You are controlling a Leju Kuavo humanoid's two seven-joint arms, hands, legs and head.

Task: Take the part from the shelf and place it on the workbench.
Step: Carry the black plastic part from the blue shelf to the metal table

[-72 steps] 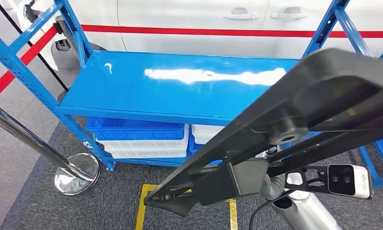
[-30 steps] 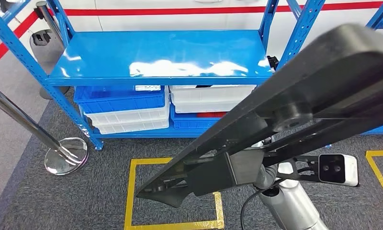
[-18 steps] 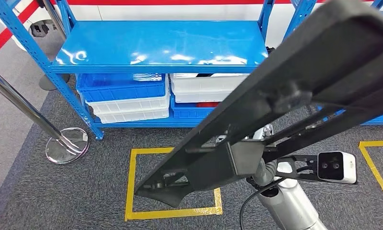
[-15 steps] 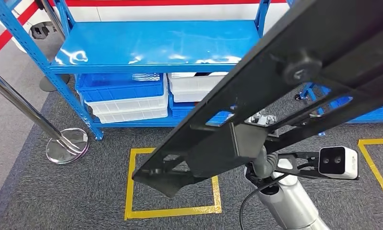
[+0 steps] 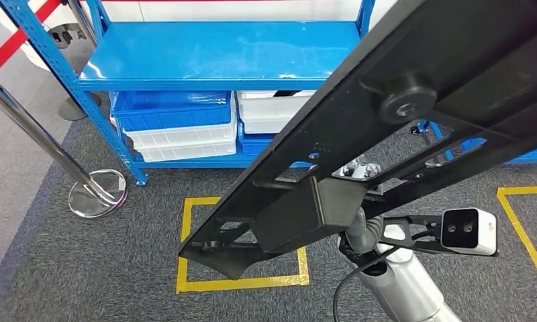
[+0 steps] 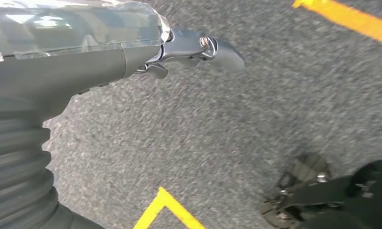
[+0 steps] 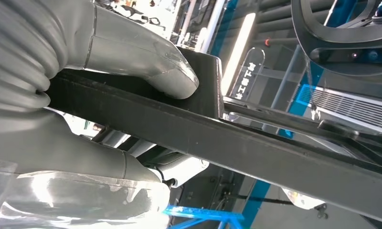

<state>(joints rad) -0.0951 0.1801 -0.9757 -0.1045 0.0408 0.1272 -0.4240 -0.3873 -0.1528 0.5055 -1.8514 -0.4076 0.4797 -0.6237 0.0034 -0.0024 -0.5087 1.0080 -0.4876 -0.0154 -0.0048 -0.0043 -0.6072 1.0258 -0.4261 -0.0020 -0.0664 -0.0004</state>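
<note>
The part [image 5: 413, 100] is a long black frame with a boxy block on its underside, and it crosses the head view from the lower middle to the upper right. My right hand [image 5: 361, 233] grips it from beneath, mostly hidden under the block. In the right wrist view the thick grey thumb [image 7: 132, 52] and the rest of my right hand [image 7: 69, 157] clamp the black bar of the part [image 7: 256, 143] between them. My left hand [image 6: 74, 47] hangs above the grey carpet, one dark finger [image 6: 217, 45] stretched out, holding nothing.
The blue shelf [image 5: 219, 54] stands ahead with a bare top board, and blue bins [image 5: 172, 111] and white bins [image 5: 272, 111] below it. A chrome stanchion [image 5: 98, 194] leans at the left. A yellow floor square [image 5: 185, 282] lies below the part, and more yellow tape [image 5: 521, 228] at right.
The whole picture has shifted: the shelf now sits farther off and higher in view, so the camera has moved back. The part stays in my right hand and has tilted up a little.
</note>
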